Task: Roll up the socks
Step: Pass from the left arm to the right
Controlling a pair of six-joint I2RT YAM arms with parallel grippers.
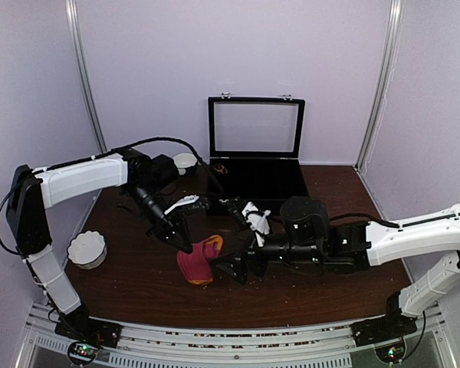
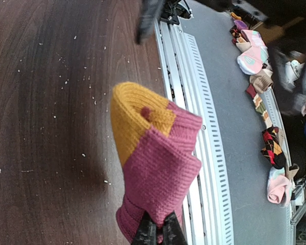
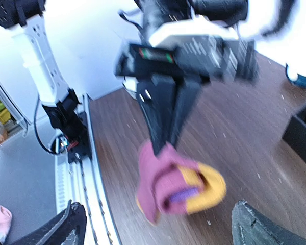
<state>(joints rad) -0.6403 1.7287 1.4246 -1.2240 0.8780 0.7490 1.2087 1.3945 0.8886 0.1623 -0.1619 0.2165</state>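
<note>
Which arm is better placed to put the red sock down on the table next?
Left. The left tool is shut on the sock, so it alone can lower and release it. The right tool stands open beside the sock, holding nothing.

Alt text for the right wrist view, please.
The left gripper pinches a magenta-red sock with an orange toe, which hangs over the dark wooden table. The right gripper is open, its own fingers standing wide apart at the frame's bottom corners.
</note>
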